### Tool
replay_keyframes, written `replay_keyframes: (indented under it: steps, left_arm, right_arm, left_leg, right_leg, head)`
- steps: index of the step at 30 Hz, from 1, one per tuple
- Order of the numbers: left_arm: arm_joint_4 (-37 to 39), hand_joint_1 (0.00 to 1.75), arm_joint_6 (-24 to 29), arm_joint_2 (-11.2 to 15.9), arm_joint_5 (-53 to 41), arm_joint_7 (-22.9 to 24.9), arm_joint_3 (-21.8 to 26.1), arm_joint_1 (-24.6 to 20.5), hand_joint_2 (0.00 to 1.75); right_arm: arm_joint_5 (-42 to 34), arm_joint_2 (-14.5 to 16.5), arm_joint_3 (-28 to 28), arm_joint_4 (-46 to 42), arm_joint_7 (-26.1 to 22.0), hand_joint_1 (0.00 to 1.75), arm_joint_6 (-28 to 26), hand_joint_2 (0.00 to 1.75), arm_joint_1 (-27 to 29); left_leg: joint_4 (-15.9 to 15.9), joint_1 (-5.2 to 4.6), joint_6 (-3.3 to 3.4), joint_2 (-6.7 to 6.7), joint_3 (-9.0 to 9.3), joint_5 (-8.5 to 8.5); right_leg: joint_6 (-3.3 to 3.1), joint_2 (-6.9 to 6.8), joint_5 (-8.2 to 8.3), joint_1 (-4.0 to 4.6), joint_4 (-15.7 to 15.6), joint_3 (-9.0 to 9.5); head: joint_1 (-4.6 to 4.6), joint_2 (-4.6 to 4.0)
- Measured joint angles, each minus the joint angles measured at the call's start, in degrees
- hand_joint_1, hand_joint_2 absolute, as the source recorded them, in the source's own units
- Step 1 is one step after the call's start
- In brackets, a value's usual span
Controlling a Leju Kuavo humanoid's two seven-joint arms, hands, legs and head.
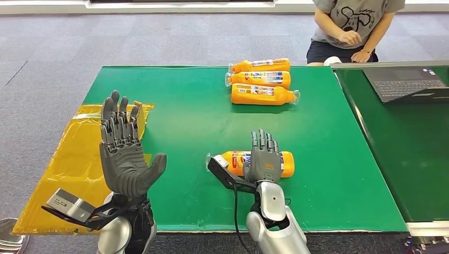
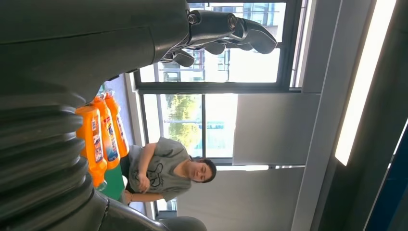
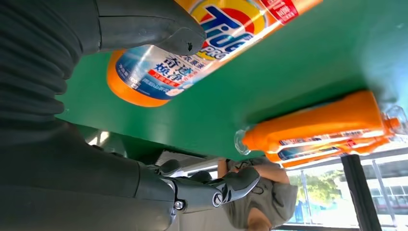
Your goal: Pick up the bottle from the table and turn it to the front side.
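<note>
Ribbed grey right hand [image 1: 265,159] over glossy orange bottle [image 1: 235,160].

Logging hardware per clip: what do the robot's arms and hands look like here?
Both arms are silver, rounded shells. The left hand and right hand are grey, with darker segmented fingers and a thick grey thumb. A grey ribbed palm shows on each hand in the wrist views. A black bracket juts from each wrist; the left one carries a silver box. A black cable hangs below the right wrist.
</note>
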Motion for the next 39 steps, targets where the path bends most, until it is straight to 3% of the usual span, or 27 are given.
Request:
replay_keyframes:
  steps: [20, 26, 39]
  left_arm:
    - [0.02, 0.0, -0.01, 0.0, 0.01, 0.31, 0.25, -0.31, 1.75]
    - [0.02, 0.0, -0.01, 0.02, 0.01, 0.37, 0.75, -0.17, 1.75]
    - [0.02, 0.0, -0.01, 0.05, 0.01, 0.21, 1.73, 0.61, 1.75]
  right_arm:
    - [2.67, 0.02, 0.02, 3.02, 2.55, 0.0, 1.43, 1.75, -0.59]
    - [5.77, -0.38, 0.15, 0.03, 5.27, 0.0, 2.49, 1.75, 1.7]
    - [5.92, -1.45, 0.14, -4.01, 5.45, 0.0, 2.84, 1.75, 4.33]
  left_leg:
    - [0.0, 0.0, 0.0, 0.0, 0.01, 0.0]
    - [0.0, 0.0, 0.0, -0.01, 0.0, -0.01]
    - [0.0, 0.0, 0.0, 0.0, 0.0, -0.01]
  right_leg:
    - [0.0, 0.0, 0.0, 0.0, 0.0, -0.01]
    - [0.0, 0.0, -0.01, 0.0, 0.0, -0.02]
    - [0.0, 0.0, -0.01, 0.0, 0.0, -0.01]
  head:
    - [0.0, 0.0]
    - [0.0, 0.0]
    - [0.0, 0.0]
